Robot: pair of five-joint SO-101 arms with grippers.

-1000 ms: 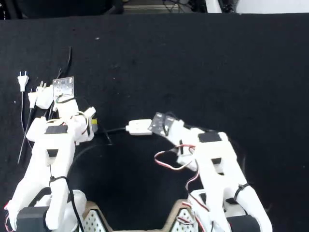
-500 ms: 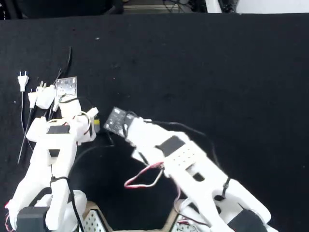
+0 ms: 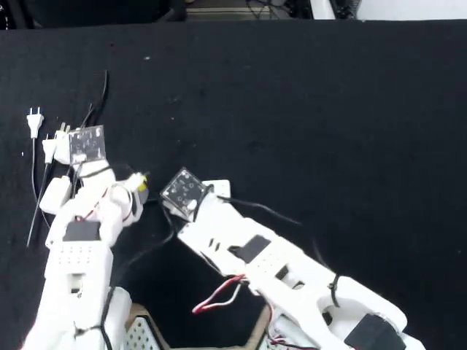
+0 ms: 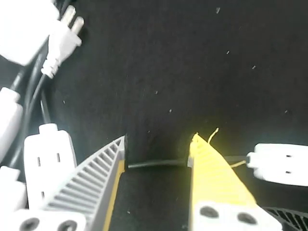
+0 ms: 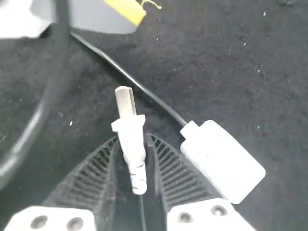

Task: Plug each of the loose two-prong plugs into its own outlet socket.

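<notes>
Right gripper [image 5: 133,140]: pinching the white two-prong plug [image 5: 129,126] by its body, jaws pressed against both sides, prongs pointing out past the fingertips.
Outlet socket [image 5: 222,161]: lying flat on the black table [image 3: 328,109], just beside the right jaw and apart from the prongs, its thin black cord [image 4: 156,164] trailing toward the other arm.
Left gripper [image 4: 159,139]: jaws spread, straddling that cord without gripping it, yellow fingertip near the socket's end.
Other loose plugs [image 3: 33,120]: lying well apart at the table's far left, beside another white socket [image 4: 48,154].
Doing it well, as a judgement: turning the plug until both prongs are facing the socket's slots; lining up squarely before pushing; pressing straight, not at a slant, to avoid bending a prong.
Risk, as a judgement: socket sliding away under the push; steadying it by closing the left jaws on the cord or the socket body.
</notes>
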